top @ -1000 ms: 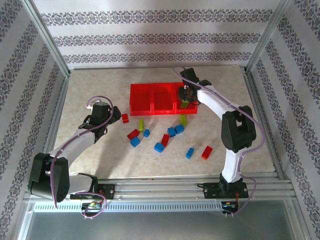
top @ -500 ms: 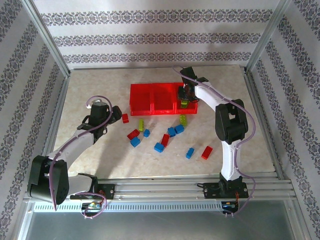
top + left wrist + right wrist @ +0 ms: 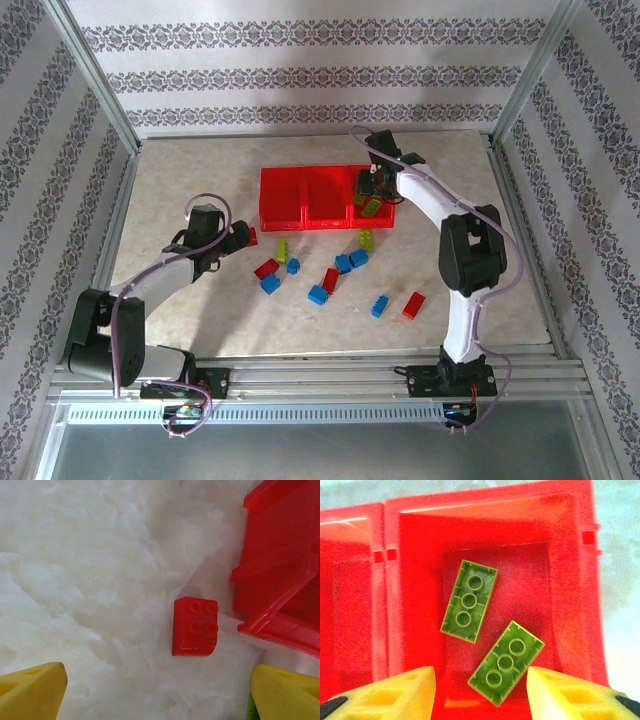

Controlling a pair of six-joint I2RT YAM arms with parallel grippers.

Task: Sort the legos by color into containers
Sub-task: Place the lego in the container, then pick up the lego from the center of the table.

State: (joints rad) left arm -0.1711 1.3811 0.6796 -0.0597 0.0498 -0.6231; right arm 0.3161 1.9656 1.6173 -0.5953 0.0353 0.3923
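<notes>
Three joined red containers [image 3: 300, 205] sit at mid-table. My right gripper [image 3: 480, 696] is open above the rightmost bin [image 3: 570, 580], where two yellow-green legos [image 3: 469, 600] [image 3: 506, 662] lie underside up; from above this gripper [image 3: 368, 190] is over that bin. My left gripper [image 3: 157, 696] is open just short of a small red lego [image 3: 196, 626] lying beside the bins' corner [image 3: 280, 580]. In the top view the left gripper [image 3: 240, 238] reaches that red lego [image 3: 251, 236].
Loose legos lie in front of the bins: yellow-green ones [image 3: 282, 250] [image 3: 367, 240], red ones [image 3: 266, 268] [image 3: 330, 280] [image 3: 414, 304], and several blue ones such as [image 3: 270, 284] [image 3: 318, 294] [image 3: 380, 305]. Aluminium frame rails edge the table.
The right gripper has opened and let go of a yellow-green lego, which now lies in the rightmost bin. The left arm has swung right toward the small red lego.
</notes>
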